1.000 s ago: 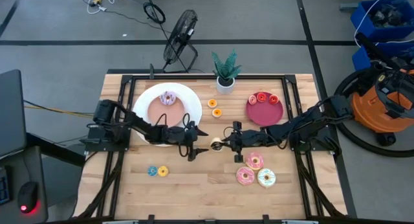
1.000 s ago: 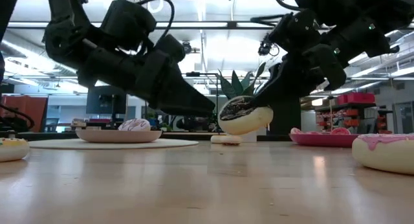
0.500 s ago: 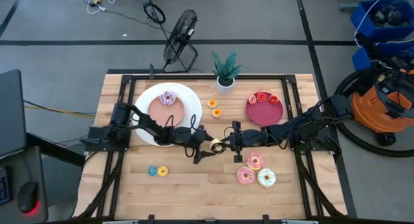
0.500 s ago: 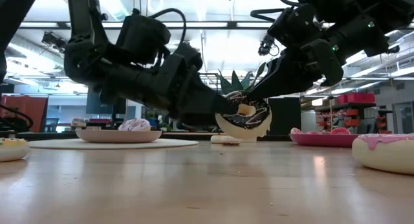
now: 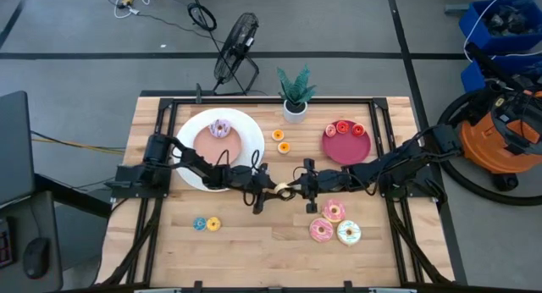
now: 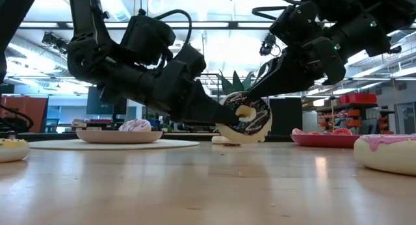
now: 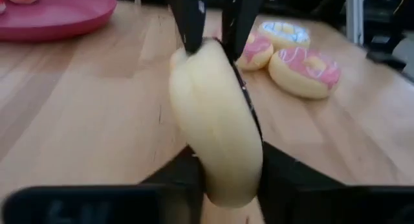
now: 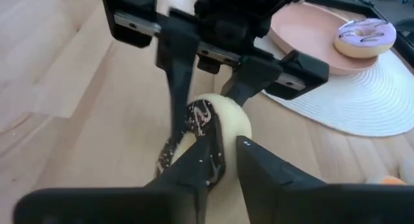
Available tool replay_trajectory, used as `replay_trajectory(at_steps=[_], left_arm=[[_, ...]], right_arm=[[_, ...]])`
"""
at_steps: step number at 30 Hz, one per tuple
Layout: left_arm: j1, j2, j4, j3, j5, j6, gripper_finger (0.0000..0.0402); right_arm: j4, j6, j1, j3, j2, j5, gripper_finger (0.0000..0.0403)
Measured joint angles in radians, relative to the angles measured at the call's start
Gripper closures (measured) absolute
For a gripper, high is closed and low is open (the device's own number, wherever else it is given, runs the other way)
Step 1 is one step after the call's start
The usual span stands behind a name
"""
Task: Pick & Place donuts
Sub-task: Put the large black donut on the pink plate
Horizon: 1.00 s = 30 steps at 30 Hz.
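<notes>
A chocolate-frosted donut (image 5: 282, 190) with a cream underside hangs on edge over the middle of the table, its hole (image 6: 245, 112) facing the near edge. My left gripper (image 5: 273, 190) reaches it from the left and my right gripper (image 5: 293, 191) from the right. Both are shut on it at opposite sides. Two pink donuts (image 5: 333, 211) (image 5: 320, 230) and a white one (image 5: 348, 233) lie flat on the wood at the near right. A purple donut (image 5: 220, 129) rests in the peach dish on the white plate (image 5: 190, 140). My left gripper pinches the donut's rim (image 7: 220, 169) on its left side, one finger on the cream underside, the other on the frosted face. The fingers slant down from the table's left. The donut stands on edge, clear of the table. My right gripper pinches the opposite rim (image 8: 208, 138) between its two fingers (image 8: 259, 166), across the ring's thickness. They come slanting down from the table's right. The donut stays upright between both grippers.
A magenta dish (image 5: 345, 149) with small red rings (image 5: 342, 128) sits at the far right. Tiny orange rings (image 5: 279, 140) lie behind the grippers, blue and yellow ones (image 5: 206, 223) at the near left. A potted plant (image 5: 295, 94) stands at the far edge.
My left gripper has gone toward the table's right edge, up to the donut, and has taken hold of its rim. The donut, held throughout by my right gripper, has tipped from lying slanted to standing on edge.
</notes>
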Motion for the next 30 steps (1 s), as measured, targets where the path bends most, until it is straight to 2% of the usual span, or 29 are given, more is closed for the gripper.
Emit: replay_trajectory(at_steps=[3, 6, 10, 13, 16, 19, 24, 27, 30], left_arm=[[0.000, -0.039, -0.109, -0.001, -0.010, 0.022, 0.0349], [-0.001, -0.124, -0.269, -0.001, -0.059, 0.028, 0.0379], [0.000, -0.294, -0.576, -0.001, -0.200, 0.018, 0.0378], [0.000, -0.459, -0.820, -0.001, -0.312, -0.033, 0.0357], [0.013, -0.624, -1.089, -0.001, -0.425, -0.119, 0.0352], [0.037, -0.771, -1.363, -0.001, -0.516, -0.259, 0.0365], [0.091, -0.930, -1.743, -0.001, -0.607, -0.491, 0.0375], [0.134, -0.979, -1.851, -0.003, -0.629, -0.546, 0.0368], [0.185, -1.022, -1.820, -0.050, -0.624, -0.529, 0.0369]], right_arm=[[0.020, -0.008, 0.000, 0.000, -0.004, 0.001, 0.0276], [0.063, -0.020, 0.000, 0.001, -0.006, 0.012, 0.0223], [0.084, -0.001, 0.000, 0.001, -0.006, 0.013, 0.0167], [0.083, 0.018, 0.000, -0.003, -0.006, 0.014, 0.0144], [0.083, 0.019, -0.001, -0.009, -0.006, 0.014, 0.0135], [0.091, 0.021, 0.000, -0.016, -0.006, 0.013, 0.0135], [0.091, 0.021, 0.000, -0.016, -0.006, 0.010, 0.0143], [0.089, 0.018, 0.001, -0.016, -0.006, 0.005, 0.0147], [0.088, 0.017, 0.011, -0.016, -0.006, 0.004, 0.0150]])
